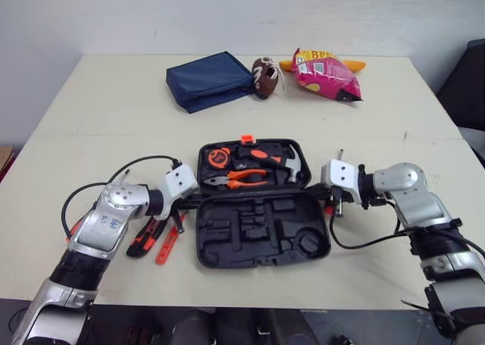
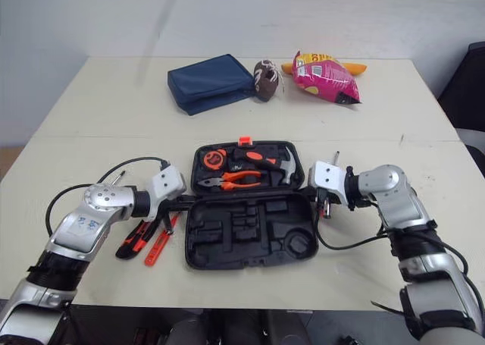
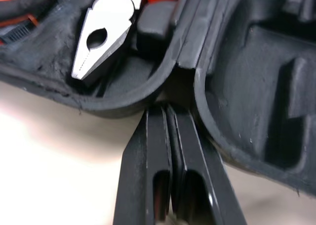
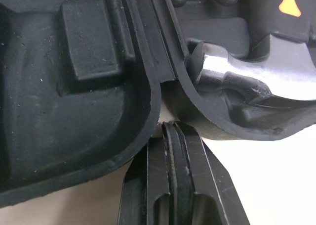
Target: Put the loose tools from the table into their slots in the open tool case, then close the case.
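looks like a robot test lab: bare white wall, plain table laid with mismatched props: tool case, navy pouch, snack bag.

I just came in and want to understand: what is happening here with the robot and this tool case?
The robot is working on a tool case that lies open on the table. Its left jaws and right jaws, both shut and empty, sit at the two ends of the hinge line. The far half holds a tape measure, pliers and a hammer; the near half's slots are empty. Loose orange-and-black tools lie on the table beside the left arm, not yet packed.
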Action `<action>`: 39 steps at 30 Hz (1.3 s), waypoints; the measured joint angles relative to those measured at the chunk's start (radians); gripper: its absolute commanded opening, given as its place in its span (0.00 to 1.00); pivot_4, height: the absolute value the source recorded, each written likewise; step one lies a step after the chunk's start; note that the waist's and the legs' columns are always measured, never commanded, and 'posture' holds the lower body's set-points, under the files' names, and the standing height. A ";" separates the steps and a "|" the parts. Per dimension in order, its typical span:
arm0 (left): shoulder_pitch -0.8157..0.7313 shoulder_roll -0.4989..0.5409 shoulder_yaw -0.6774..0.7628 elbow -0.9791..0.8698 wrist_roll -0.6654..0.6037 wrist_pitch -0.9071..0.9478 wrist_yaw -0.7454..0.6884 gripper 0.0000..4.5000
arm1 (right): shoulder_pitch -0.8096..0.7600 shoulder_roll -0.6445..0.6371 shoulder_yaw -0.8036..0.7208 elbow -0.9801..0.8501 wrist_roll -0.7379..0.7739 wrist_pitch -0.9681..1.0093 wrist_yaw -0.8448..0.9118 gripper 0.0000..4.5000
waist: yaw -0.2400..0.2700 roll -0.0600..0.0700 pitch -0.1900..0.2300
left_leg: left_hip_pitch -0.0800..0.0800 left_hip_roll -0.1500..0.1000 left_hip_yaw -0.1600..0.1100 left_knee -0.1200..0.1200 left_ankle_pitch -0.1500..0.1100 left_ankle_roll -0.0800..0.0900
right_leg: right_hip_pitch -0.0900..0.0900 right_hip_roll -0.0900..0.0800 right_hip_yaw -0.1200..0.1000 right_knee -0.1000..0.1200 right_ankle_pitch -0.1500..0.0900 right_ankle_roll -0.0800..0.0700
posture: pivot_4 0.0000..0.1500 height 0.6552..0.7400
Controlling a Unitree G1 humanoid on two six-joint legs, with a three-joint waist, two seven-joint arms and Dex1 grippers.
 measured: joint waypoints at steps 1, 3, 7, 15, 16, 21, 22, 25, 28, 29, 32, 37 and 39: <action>0.003 0.002 0.000 -0.006 0.000 0.002 -0.002 0.01 | 0.005 -0.003 0.000 -0.011 0.002 0.008 0.001 0.00 | 0.000 0.000 0.000 | 0.000 0.000 0.000 0.000 0.000 0.000 | 0.000 0.000 0.000 0.000 0.000 0.000 | 1.00 1.00; 0.020 0.011 0.003 -0.024 -0.001 -0.002 -0.002 0.01 | 0.046 -0.023 -0.005 -0.082 0.027 0.057 0.010 0.00 | 0.001 0.000 0.000 | 0.000 0.000 -0.001 -0.001 0.000 0.000 | 0.000 0.000 0.000 -0.001 0.000 0.000 | 1.00 1.00; 0.039 0.021 0.009 -0.045 -0.001 -0.003 -0.002 0.01 | 0.134 -0.061 -0.029 -0.218 0.076 0.142 0.027 0.00 | 0.003 0.000 0.000 | 0.000 0.000 -0.001 -0.003 0.000 0.000 | 0.000 0.000 0.000 -0.002 -0.001 0.000 | 1.00 1.00; 0.066 0.030 0.020 -0.069 -0.005 -0.004 -0.002 0.01 | 0.219 -0.104 -0.063 -0.344 0.130 0.229 0.016 0.00 | 0.000 0.000 0.000 | 0.000 0.000 -0.001 -0.004 0.000 0.001 | 0.001 0.000 0.000 -0.003 -0.001 0.000 | 1.00 1.00; 0.073 0.033 0.022 -0.077 -0.005 -0.004 -0.003 0.01 | 0.221 -0.106 -0.066 -0.345 0.130 0.229 0.014 0.00 | -0.001 0.000 0.000 | 0.000 0.000 -0.001 -0.004 0.000 0.001 | 0.001 0.000 0.000 -0.003 -0.001 0.000 | 1.00 1.00; 0.095 0.050 0.025 -0.097 -0.021 -0.002 -0.015 0.01 | 0.231 -0.110 -0.075 -0.346 0.137 0.228 0.005 0.00 | 0.002 0.000 0.000 | 0.000 0.000 -0.001 -0.004 0.000 0.001 | 0.001 0.000 0.000 -0.004 -0.001 0.000 | 1.00 1.00; 0.096 0.050 0.025 -0.097 -0.022 -0.002 -0.015 0.01 | 0.236 -0.110 -0.075 -0.346 0.137 0.227 0.006 0.00 | 0.003 0.000 0.000 | 0.000 -0.001 -0.001 -0.004 0.000 0.001 | 0.001 0.000 0.000 -0.004 -0.001 0.000 | 1.00 1.00; 0.102 0.055 0.029 -0.103 -0.022 -0.003 -0.015 0.01 | 0.246 -0.110 -0.074 -0.345 0.137 0.224 0.006 0.00 | 0.000 0.000 0.000 | 0.000 -0.001 -0.001 -0.004 -0.001 0.001 | 0.001 0.000 0.000 -0.004 -0.001 0.000 | 1.00 1.00; 0.137 0.101 0.064 -0.125 -0.044 -0.011 -0.041 0.01 | 0.267 -0.121 -0.087 -0.346 0.155 0.210 0.009 0.00 | -0.003 -0.001 0.000 | 0.000 0.000 -0.001 -0.006 0.000 0.001 | 0.000 0.001 0.000 -0.005 -0.001 0.000 | 1.00 1.00; 0.153 0.121 0.100 -0.127 -0.065 -0.014 -0.054 0.01 | 0.287 -0.135 -0.104 -0.346 0.163 0.205 0.012 0.00 | 0.000 -0.001 0.000 | 0.000 0.000 -0.001 -0.007 0.000 0.001 | 0.000 0.001 0.000 -0.005 -0.001 0.000 | 1.00 1.00; 0.196 0.162 0.241 -0.166 -0.161 -0.010 -0.105 0.01 | 0.333 -0.183 -0.182 -0.355 0.214 0.219 0.025 0.00 | 0.003 -0.001 0.001 | -0.001 -0.001 -0.002 -0.007 0.000 0.001 | 0.000 0.000 0.000 -0.006 -0.001 0.000 | 1.00 1.00; 0.310 0.178 0.540 -0.137 -0.298 -0.133 -0.203 0.13 | 0.450 -0.250 -0.384 -0.395 0.347 0.245 0.064 0.15 | 0.000 -0.001 0.001 | 0.000 0.000 -0.002 -0.008 -0.001 0.002 | 0.002 0.000 -0.001 -0.010 0.000 0.000 | 1.00 1.00; 0.362 0.214 0.670 0.001 -0.295 -0.195 -0.209 0.29 | 0.531 -0.260 -0.521 -0.352 0.365 0.190 0.068 0.32 | 0.001 -0.001 0.001 | 0.001 -0.001 -0.003 -0.010 -0.001 0.002 | 0.002 0.001 -0.002 -0.011 -0.001 0.000 | 1.00 1.00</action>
